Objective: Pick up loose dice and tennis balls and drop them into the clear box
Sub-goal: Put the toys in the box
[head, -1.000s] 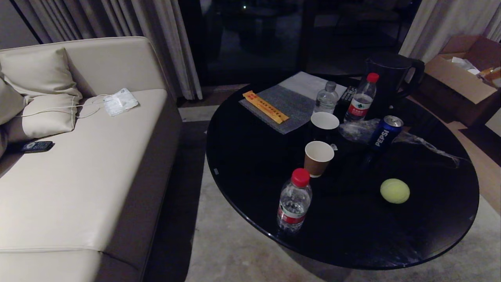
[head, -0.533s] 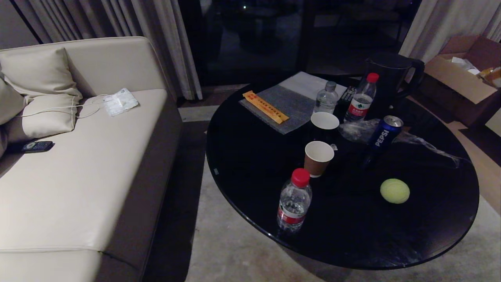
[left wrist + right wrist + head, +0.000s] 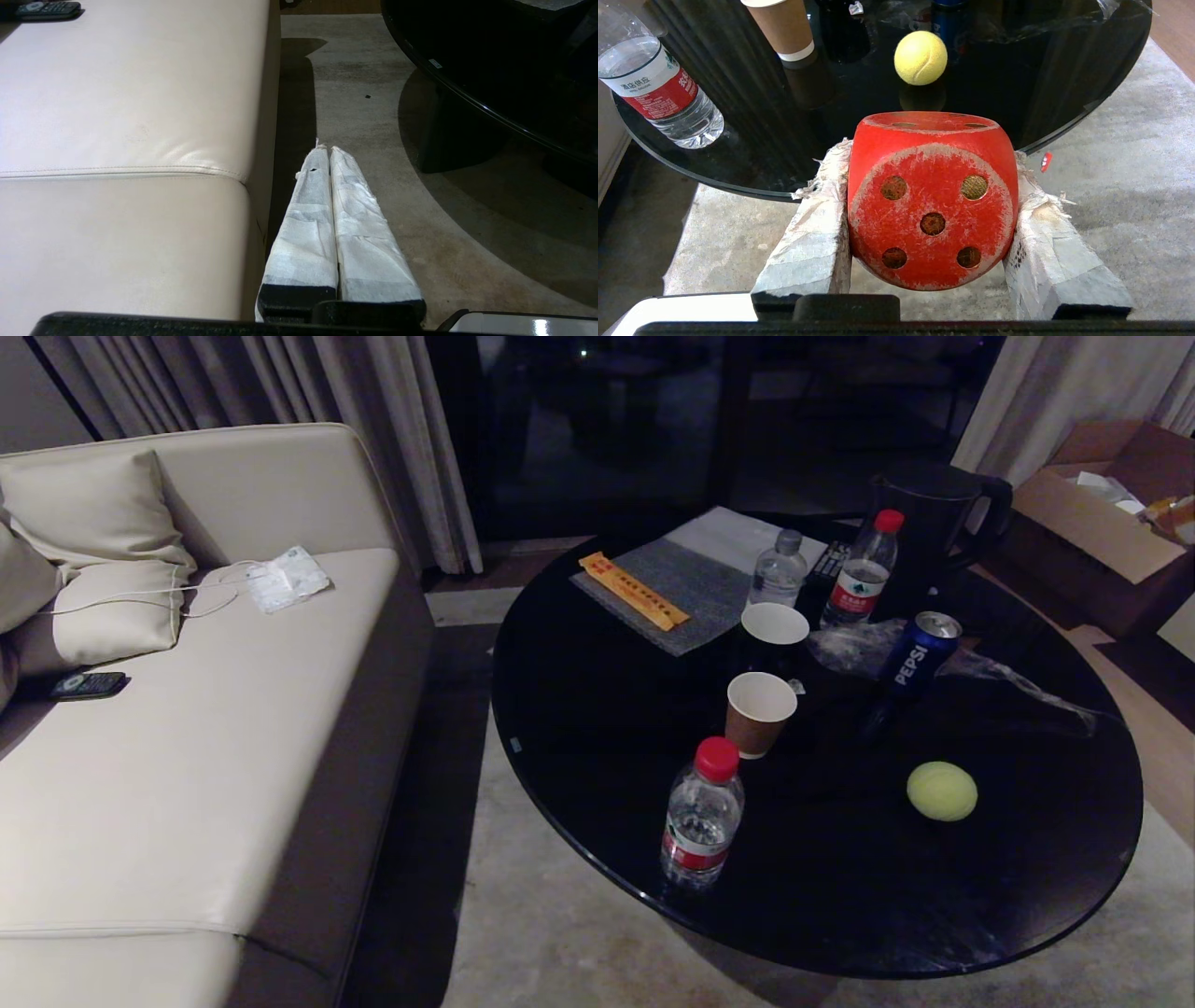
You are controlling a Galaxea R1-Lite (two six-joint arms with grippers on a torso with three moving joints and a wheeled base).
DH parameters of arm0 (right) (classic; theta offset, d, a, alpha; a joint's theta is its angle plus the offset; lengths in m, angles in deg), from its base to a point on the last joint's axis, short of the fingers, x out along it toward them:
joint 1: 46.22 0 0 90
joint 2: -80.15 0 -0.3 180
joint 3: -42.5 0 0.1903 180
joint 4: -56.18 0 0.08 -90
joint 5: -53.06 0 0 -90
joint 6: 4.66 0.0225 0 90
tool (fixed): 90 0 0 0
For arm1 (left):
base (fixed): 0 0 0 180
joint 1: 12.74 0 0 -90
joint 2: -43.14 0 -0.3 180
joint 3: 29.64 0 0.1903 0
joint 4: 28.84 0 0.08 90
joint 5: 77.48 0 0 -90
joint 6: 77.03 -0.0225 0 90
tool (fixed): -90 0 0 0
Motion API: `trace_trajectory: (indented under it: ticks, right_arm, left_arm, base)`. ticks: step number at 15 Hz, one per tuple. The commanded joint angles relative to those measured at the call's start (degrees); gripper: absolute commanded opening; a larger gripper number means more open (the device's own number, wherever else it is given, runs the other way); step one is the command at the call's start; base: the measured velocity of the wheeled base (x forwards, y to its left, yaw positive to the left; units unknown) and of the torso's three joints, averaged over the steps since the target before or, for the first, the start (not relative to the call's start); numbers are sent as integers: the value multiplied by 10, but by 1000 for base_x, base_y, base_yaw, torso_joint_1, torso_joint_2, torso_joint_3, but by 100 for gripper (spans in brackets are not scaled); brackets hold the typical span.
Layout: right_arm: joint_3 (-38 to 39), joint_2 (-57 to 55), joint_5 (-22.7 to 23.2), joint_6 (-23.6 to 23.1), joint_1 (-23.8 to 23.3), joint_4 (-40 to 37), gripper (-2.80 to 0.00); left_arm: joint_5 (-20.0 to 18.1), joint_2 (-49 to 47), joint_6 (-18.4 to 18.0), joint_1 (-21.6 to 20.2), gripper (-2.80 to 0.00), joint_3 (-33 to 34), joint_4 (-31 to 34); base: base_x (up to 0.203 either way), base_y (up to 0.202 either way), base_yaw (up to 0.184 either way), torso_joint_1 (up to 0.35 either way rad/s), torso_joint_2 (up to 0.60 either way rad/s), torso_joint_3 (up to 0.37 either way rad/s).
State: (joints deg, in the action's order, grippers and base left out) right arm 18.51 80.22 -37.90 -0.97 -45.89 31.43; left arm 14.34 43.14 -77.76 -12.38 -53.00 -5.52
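Dice work shows in the right wrist view: the right pincer [image 3: 931, 154] is clenched on a red die [image 3: 931, 200], its two wrapped fingers [image 3: 810, 233] pressed against opposite sides, with the five-pip face turned toward the camera. The held die hangs over the carpet just short of the rim of the round black bench [image 3: 738, 184]. Beyond the pincer, on the bench top, a tennis ball [image 3: 920, 57] lies alone, well apart from the die. Off to one side of the ball stands a brown paper cup [image 3: 784, 28], and nearer the bench edge a water bottle [image 3: 658, 93] with a red label. A small red cap [image 3: 1045, 161] lies on the carpet beside the pincer.

The left pincer [image 3: 327, 149] is clenched on nothing, its wrapped fingers [image 3: 308, 224] pressed together, and it hangs over the carpet between the sofa [image 3: 131, 140] and the bench.

From the head view, neither arm shows; the tennis ball [image 3: 942, 791] sits near the bench's front edge.
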Motion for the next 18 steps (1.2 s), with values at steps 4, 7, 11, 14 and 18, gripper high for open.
trace_trajectory:
  ticks: [4,7,11,14,18]
  right_arm:
    - [1,-1,0,0,0,0,-280]
    - [0,-2,0,0,0,1,-280]
    - [0,-1,0,0,0,0,-280]
    - [0,-1,0,0,0,0,-280]
    - [0,-1,0,0,0,0,-280]
  left_arm:
    - [2,-1,0,0,-280,1,0]
    - [2,-1,-2,0,-280,1,0]
    - [1,-1,-5,0,-280,1,0]
    - [3,-1,1,0,-280,1,0]
    - [2,-1,-1,0,-280,1,0]
  base:
    - [0,0,0,0,0,0]
    - [1,-50,10,0,2,0]
    - [0,-173,4,4,1,5]
    - [0,-70,-2,0,0,0]
    - [-13,0,0,1,1,1]
